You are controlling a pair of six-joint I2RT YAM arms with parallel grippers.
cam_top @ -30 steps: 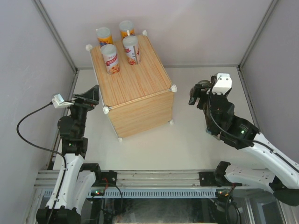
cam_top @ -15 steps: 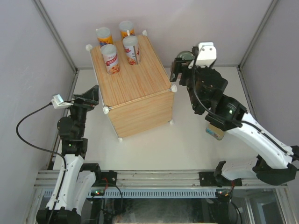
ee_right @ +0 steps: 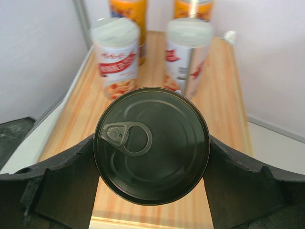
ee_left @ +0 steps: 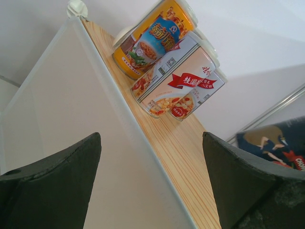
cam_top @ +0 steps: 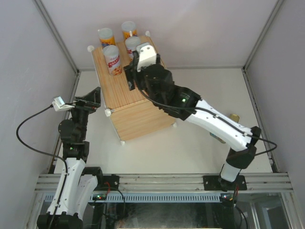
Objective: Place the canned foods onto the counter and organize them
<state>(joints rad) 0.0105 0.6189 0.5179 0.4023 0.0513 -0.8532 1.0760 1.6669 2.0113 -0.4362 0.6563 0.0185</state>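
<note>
While the right hand (ee_right: 151, 155) grips a dark can (ee_right: 143, 138) over the counter (ee_right: 224, 95), four tall cans (ee_right: 116, 57) stand at its far end. Left hand (ee_left: 151, 157) gapes wide, empty.

The counter (cam_top: 119, 93) is a cube of light wood-grain panels with white ball connectors at its corners, and it stands at an angle on the table. Four tall cans stand upright, close together in a two-by-two cluster at its far end. Two orange-labelled cans (cam_top: 106, 36) are at the back edge, and two white-and-red cans (cam_top: 112, 60) with pale lids stand just in front of them. A wider dark can (ee_right: 151, 145), its dark lid and pull tab facing up, sits upright between the fingers of the right gripper (ee_right: 151, 162). It is over the bare wood in front of the cluster; whether it touches the top cannot be told
</note>
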